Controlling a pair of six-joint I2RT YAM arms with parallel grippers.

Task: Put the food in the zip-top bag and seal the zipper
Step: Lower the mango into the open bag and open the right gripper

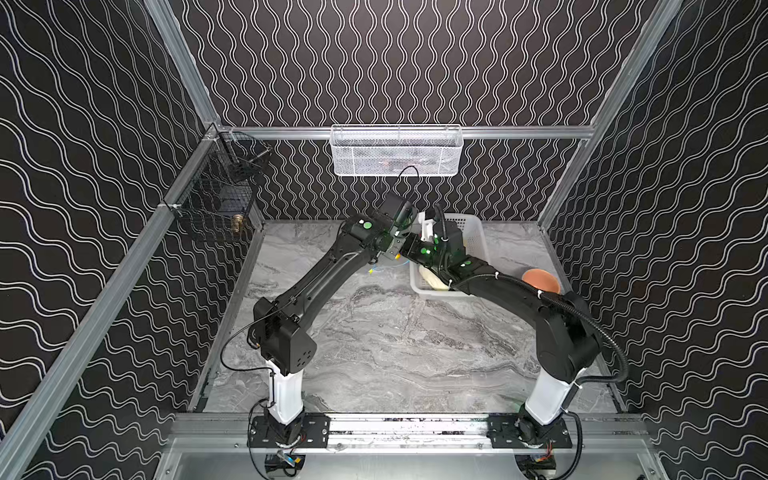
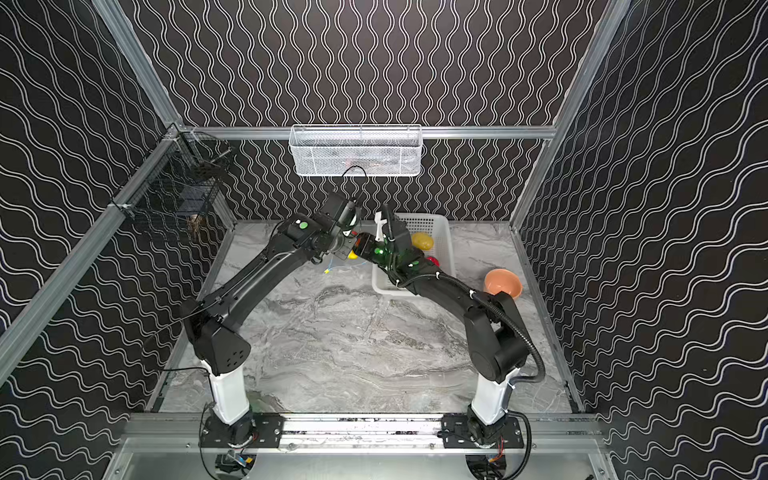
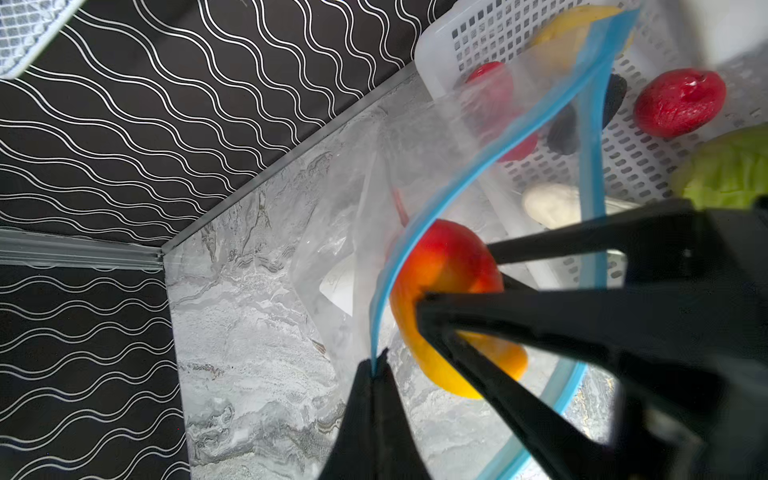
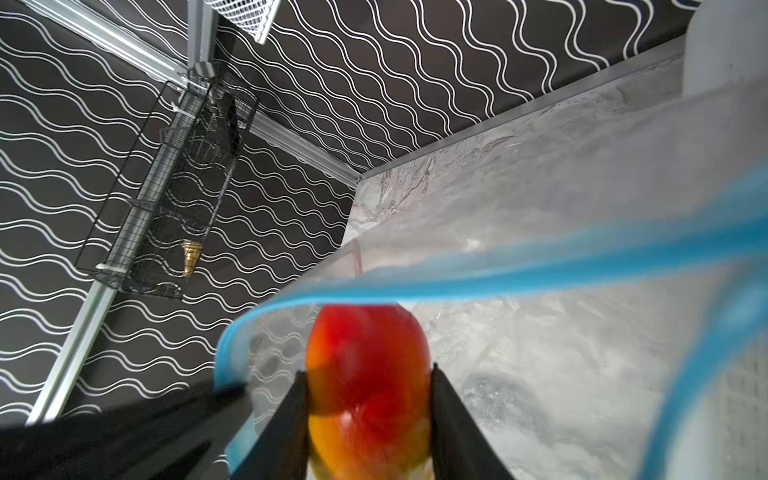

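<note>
**A:** ok, what's sitting in what here? front to back pls

**B:** Clock is laid over the worktop in the top views, 12 = back wall. Nearest container is the orange bowl at roughly 2 o'clock. It's near the white basket but not touching it.

The basket is at 1 o'clock and it's the loaded one. From the left wrist cam you get a red piece, a dark oval, the white long vegetable and the green cabbage, all on the perforated floor. Two more red blobs show blurry through plastic. The yellow potato sits toward the basket's far end.

**A:** and the bag? anything in it yet?

**B:** The zip-top bag is around 12 o'clock, right on the basket's 9 o'clock side, mouth gaping. The left claw is pressed together on the zipper, pinching that blue strip. The right claw is clamped on the yellow-orange fruit, which sits in the mouth between the two blue edges. The white label shows through the plastic. A tiny yellow slider is at the 9 o'clock end.

**A:** stuff on the walls?

**B:** A black wire rack at 10 o'clock has a brass cone in it. Farthest back is a white mesh basket on the back rail at 12. Can't make out what's inside.
</note>
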